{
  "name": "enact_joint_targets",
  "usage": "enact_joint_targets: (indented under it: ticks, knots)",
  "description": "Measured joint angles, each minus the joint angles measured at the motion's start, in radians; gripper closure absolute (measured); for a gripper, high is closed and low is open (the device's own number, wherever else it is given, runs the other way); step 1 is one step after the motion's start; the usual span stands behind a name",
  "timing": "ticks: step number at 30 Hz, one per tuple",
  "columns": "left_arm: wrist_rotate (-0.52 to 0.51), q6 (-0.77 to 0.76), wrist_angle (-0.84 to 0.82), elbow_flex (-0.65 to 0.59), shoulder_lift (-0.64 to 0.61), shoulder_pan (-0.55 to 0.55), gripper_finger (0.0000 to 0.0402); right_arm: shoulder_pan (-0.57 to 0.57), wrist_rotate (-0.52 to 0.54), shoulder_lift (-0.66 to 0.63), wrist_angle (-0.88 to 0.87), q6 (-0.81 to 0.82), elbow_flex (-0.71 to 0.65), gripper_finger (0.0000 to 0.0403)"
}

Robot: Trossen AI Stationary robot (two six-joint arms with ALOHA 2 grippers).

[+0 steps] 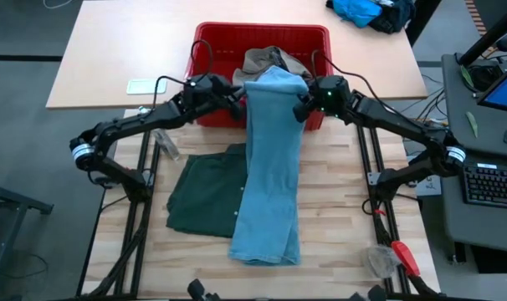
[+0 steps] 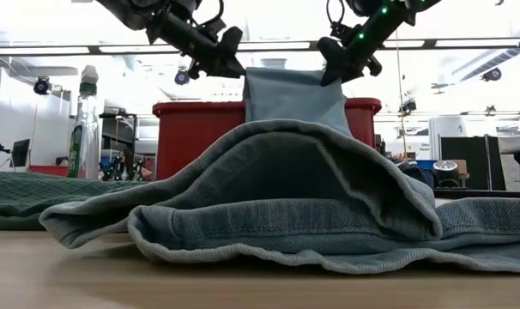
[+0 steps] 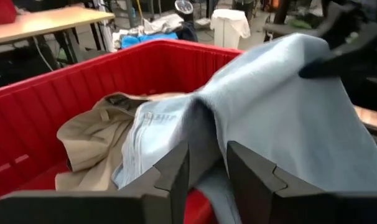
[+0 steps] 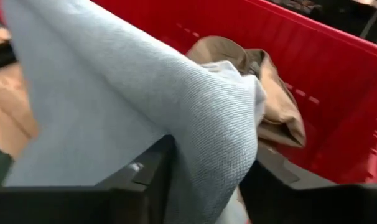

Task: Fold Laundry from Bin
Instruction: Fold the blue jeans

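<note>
The light blue denim trousers [image 1: 268, 167] are stretched from the red bin [image 1: 212, 42] forward across the wooden table [image 1: 337, 209]. Their upper end is raised just above the bin's near rim, and their lower end lies bunched near the table's front edge. In the low view the trousers [image 2: 277, 206] are seen as a rumpled mound in the foreground, rising to a raised flap in front of the bin [image 2: 191, 129].

The left gripper [image 1: 237, 100] is held at the left edge of the raised trouser end, just above the bin's near rim. In the left wrist view its fingers [image 3: 173, 174] are parted, with a fold of denim [image 3: 269, 118] lying between them; whether the fabric is pinched cannot be told. The right gripper [image 1: 302, 104] is held at the right edge of the same end. In the right wrist view the denim [image 4: 132, 106] is seen hanging between its two separated fingers [image 4: 269, 180], and a firm grip cannot be confirmed either.

The khaki garment [image 1: 266, 60] is left crumpled inside the bin, behind the trousers. The dark green shorts [image 1: 205, 192] are spread flat on the table, partly covered by the trousers on their right side. A bright blue cloth heap [image 1: 362, 12] is seen on the far table [image 1: 111, 50].
</note>
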Motion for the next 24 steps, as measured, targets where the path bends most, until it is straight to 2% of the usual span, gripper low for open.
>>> enact_joint_targets:
  ticks: [10,17,24]
  knots:
    - [-0.018,-0.026,-0.266,-0.010,-0.066,-0.033,0.0288,-0.015,0.036,-0.002,-0.133,0.020,0.068,0.0149]
    - [-0.015,-0.045,-0.290,-0.099,-0.066,-0.191,0.0287,-0.012,0.026,-0.002,-0.303,0.070,0.162,0.0107]
    - [-0.014,-0.040,-0.279,-0.167,-0.066,-0.368,0.0287,0.024,0.024,-0.008,-0.477,0.138,0.236,0.0083]
